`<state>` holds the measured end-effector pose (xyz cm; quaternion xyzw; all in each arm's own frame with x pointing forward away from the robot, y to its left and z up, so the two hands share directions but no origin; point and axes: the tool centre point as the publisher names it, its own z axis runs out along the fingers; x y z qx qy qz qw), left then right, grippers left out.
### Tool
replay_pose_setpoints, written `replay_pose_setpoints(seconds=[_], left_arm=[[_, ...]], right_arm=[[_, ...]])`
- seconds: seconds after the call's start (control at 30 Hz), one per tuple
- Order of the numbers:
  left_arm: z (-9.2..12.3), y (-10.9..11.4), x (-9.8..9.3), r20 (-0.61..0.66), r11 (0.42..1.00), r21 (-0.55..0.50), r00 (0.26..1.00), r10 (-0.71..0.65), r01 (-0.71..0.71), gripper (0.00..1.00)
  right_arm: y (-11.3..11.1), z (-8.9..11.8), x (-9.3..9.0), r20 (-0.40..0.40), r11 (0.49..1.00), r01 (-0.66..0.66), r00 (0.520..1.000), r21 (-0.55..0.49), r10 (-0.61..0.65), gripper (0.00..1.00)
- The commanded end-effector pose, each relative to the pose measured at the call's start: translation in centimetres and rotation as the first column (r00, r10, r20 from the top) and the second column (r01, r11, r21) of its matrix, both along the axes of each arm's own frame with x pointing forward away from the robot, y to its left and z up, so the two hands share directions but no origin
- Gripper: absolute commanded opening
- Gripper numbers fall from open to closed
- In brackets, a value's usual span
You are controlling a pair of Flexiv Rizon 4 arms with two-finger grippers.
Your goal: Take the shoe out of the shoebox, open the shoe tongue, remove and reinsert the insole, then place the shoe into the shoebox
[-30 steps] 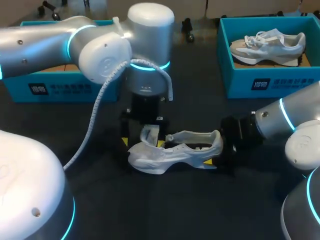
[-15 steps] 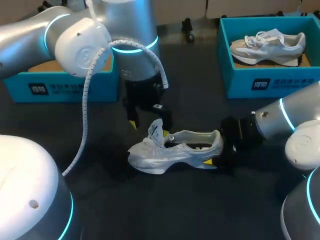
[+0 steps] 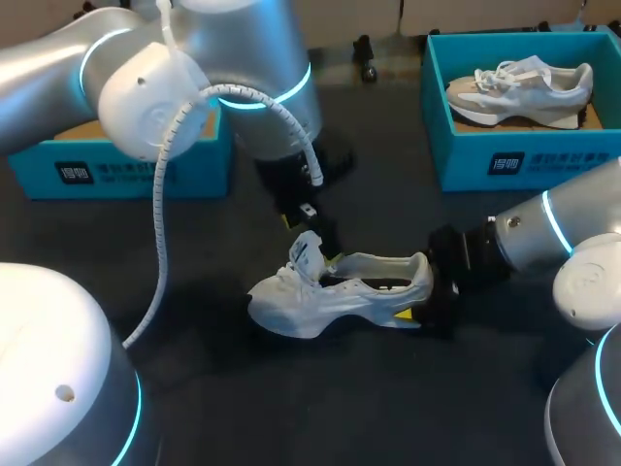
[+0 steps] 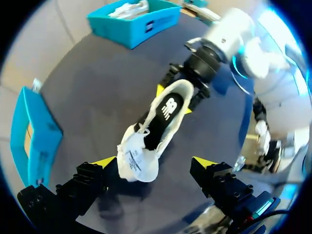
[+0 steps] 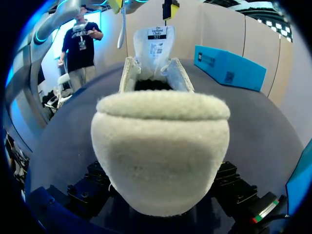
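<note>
Shoe (image 3: 340, 291): white, upright on table (image 3: 291, 408), tongue (image 3: 307, 254) raised
Left tool (image 4: 155, 163): spread above tongue
Right tool (image 3: 429, 291): pinching the heel (image 3: 419, 272)

A dark, matte table (image 3: 369, 408) is seen filling the work area, its top plain and without pattern. It is lit evenly, and only faint, soft-edged shadows are cast upon its surface.

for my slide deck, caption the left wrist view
Open left gripper hovers over the white shoe, tongue raised, while the right gripper grips its heel.
</note>
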<state>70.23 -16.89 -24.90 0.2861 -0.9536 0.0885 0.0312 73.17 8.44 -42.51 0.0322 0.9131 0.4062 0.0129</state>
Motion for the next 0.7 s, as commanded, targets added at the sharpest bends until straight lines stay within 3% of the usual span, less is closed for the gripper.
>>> replay_pose_setpoints(seconds=[0.03, 0.47, 0.7], left_arm=[[0.1, -0.3, -0.2, 0.050, 0.990, 0.016, 0.989, -0.137, 0.137, 1.00], [0.1, -0.3, -0.2, 0.050, 0.990, 0.016, 0.989, -0.137, 0.137, 1.00], [-0.6, -2.0, 0.2, 0.012, 0.971, -0.006, 0.971, -0.240, 0.240, 1.00]], right_arm=[[0.2, -0.2, 0.0, 0.001, 1.000, 0.002, 1.000, -0.004, -0.002, 0.00], [0.2, -0.2, 0.0, 0.001, 1.000, 0.002, 1.000, -0.004, -0.002, 0.00], [0.2, -0.2, 0.0, 0.001, 1.000, 0.002, 1.000, -0.004, -0.002, 0.00]])
